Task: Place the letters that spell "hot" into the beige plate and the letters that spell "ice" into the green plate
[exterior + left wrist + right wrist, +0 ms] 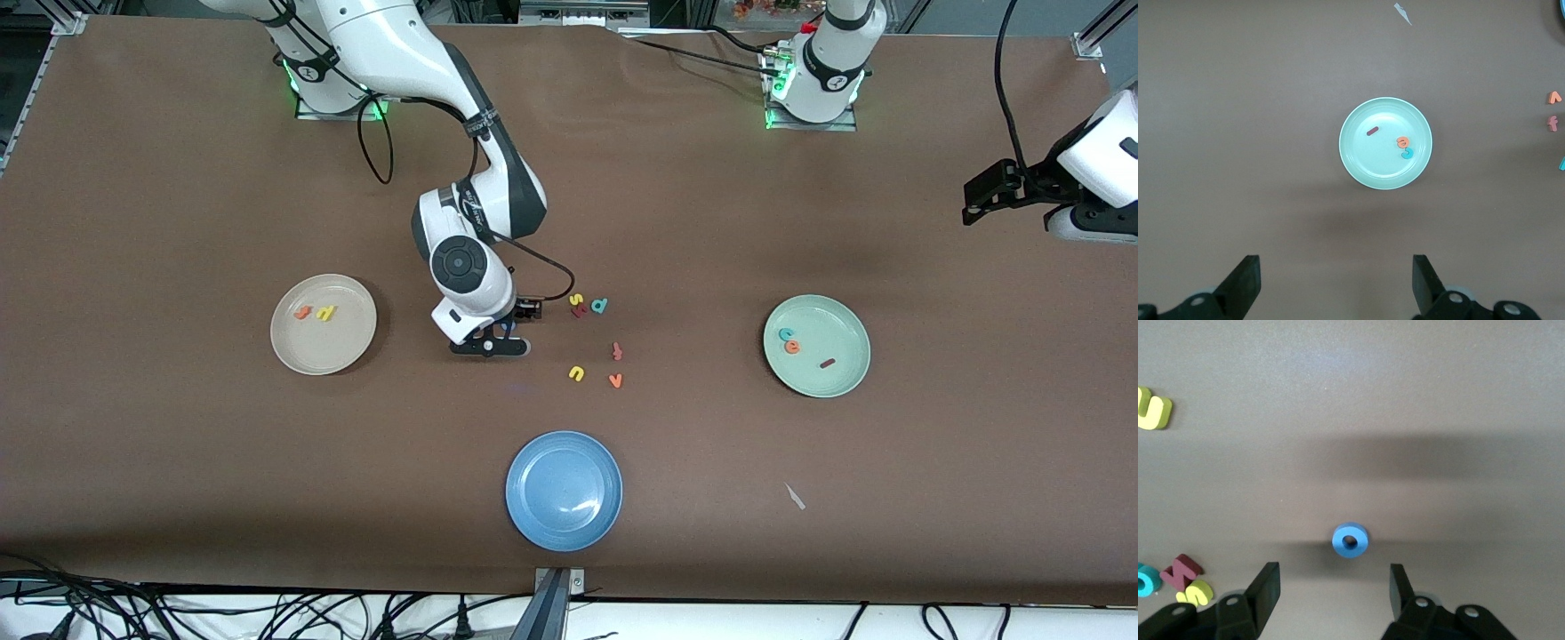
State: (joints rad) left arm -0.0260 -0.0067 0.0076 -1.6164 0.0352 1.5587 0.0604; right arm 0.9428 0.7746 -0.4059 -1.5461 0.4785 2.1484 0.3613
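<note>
Brown table (178,222), letters (594,342) mid-table

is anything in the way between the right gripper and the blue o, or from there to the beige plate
Nothing visible. The right gripper hangs open just over the blue o, which lies alone on bare table, apart from the other loose letters. The stretch of table toward the beige plate, at the right arm's end, shows nothing on it.

Blue plate (564,491), yellow u (576,373), orange v (615,380), teal d (599,306), white scrap (795,497)
</note>
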